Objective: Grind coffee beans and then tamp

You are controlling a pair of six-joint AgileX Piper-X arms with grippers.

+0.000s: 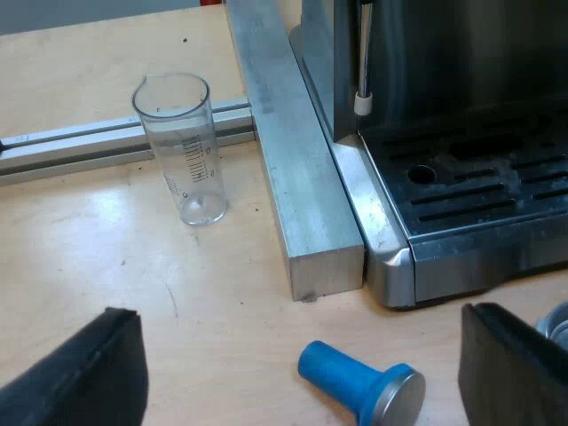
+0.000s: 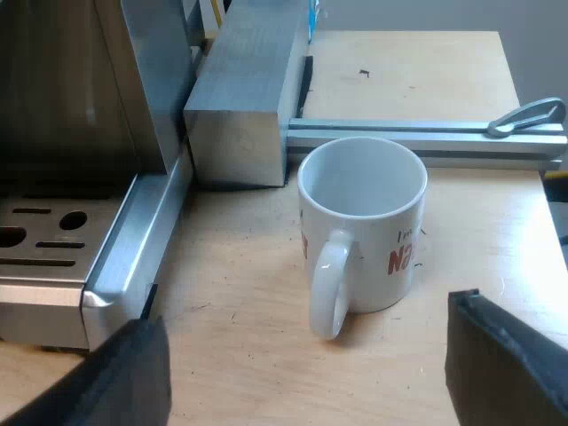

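Note:
A blue tamper (image 1: pixel 359 385) with a metal base lies on its side on the wooden table, between the wide-apart fingers of my open left gripper (image 1: pixel 302 377). Just beyond it stands the espresso machine's drip tray (image 1: pixel 479 191). A round metal rim (image 1: pixel 555 321) peeks out beside one left finger. My right gripper (image 2: pixel 311 377) is open too, its fingers empty, hovering just short of a white mug (image 2: pixel 362 232) whose handle faces the camera. The espresso machine's tray corner (image 2: pixel 106 266) is near the other right finger.
A clear measuring glass (image 1: pixel 184 146) stands upright by an aluminium rail (image 1: pixel 106 142). A thick aluminium block (image 1: pixel 297 169) runs along the machine's side; another aluminium block (image 2: pixel 240 98) and rail (image 2: pixel 426 142) with a metal lever (image 2: pixel 528 115) lie behind the mug.

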